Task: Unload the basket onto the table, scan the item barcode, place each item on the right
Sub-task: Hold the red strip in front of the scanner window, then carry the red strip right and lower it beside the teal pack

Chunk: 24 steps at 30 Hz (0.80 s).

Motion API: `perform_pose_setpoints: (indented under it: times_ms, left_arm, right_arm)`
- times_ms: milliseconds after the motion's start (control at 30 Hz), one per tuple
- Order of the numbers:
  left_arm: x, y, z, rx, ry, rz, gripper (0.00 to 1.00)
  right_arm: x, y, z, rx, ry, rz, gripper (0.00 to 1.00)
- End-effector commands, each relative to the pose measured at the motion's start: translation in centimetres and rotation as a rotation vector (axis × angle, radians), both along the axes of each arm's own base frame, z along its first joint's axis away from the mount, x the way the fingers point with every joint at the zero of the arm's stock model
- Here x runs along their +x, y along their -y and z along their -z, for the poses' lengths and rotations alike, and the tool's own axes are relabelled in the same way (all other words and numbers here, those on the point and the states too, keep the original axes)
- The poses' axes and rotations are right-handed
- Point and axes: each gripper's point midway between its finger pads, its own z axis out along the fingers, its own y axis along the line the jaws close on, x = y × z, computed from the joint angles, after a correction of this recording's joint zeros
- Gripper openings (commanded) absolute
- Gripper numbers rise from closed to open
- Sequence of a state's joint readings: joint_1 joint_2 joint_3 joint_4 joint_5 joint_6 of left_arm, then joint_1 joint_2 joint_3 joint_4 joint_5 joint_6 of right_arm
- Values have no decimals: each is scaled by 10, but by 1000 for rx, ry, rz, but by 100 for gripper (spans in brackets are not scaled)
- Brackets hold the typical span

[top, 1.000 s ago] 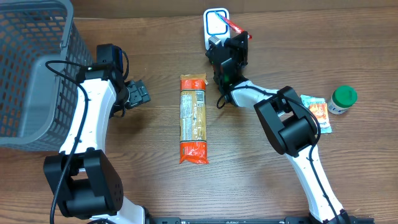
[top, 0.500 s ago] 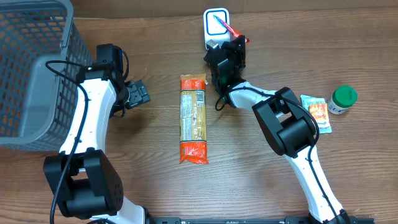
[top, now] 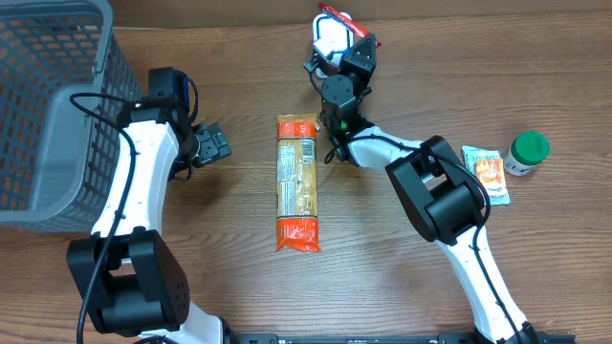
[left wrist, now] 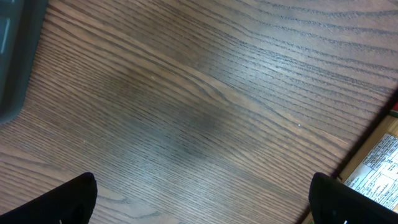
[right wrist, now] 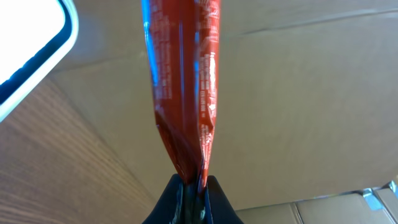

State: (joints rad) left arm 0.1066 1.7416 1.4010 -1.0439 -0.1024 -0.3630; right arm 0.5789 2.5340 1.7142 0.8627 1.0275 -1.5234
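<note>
Right wrist view: right jaws closed, pinching the bottom seam of a red packet (right wrist: 184, 81). The packet stands straight out ahead of the jaws, edge-on to the lens, with blue print on the face turned left. No barcode can be made out from here.

Left of the jaws and slightly ahead: the lit window of the white scanner (right wrist: 25, 43), near the packet but apart from it. Overhead, the packet (top: 337, 13) sits beyond the jaws, over the far end of the scanner (top: 328, 38). Whether it touches the housing cannot be told.

Step in hand (judgement): presenting the item to the reader. The pick is done; the scan is not confirmed by anything visible.

Next move (judgement): the packet's edge, not a flat face, seems to meet the window. A wrist roll is needed to turn the printed panel flat toward it, with the pinch kept firm on the thin seam so the packet does not flop.

Left jaws: wide open and empty, over bare table (left wrist: 186, 93), well off to the side of the right jaws. A long pasta pack (top: 297, 182) lies between the two arms, its label corner (left wrist: 380, 167) just past the left jaws. A mesh basket (top: 38, 96) is behind them.

Off to the right of the right arm: a small sachet (top: 488, 172) and a green-lidded jar (top: 527, 151).
</note>
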Motion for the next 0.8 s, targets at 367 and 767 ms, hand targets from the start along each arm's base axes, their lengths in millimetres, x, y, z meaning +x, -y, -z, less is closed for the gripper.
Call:
perform_pose_setpoints:
  times_ms: [367, 767]
  left_arm:
    - [2, -1, -3, 12, 9, 12, 100]
    - [2, -1, -3, 12, 9, 12, 100]
  right_arm:
    - [-62, 20, -188, 405, 143, 32, 3]
    - [-139, 64, -181, 871, -81, 80, 3]
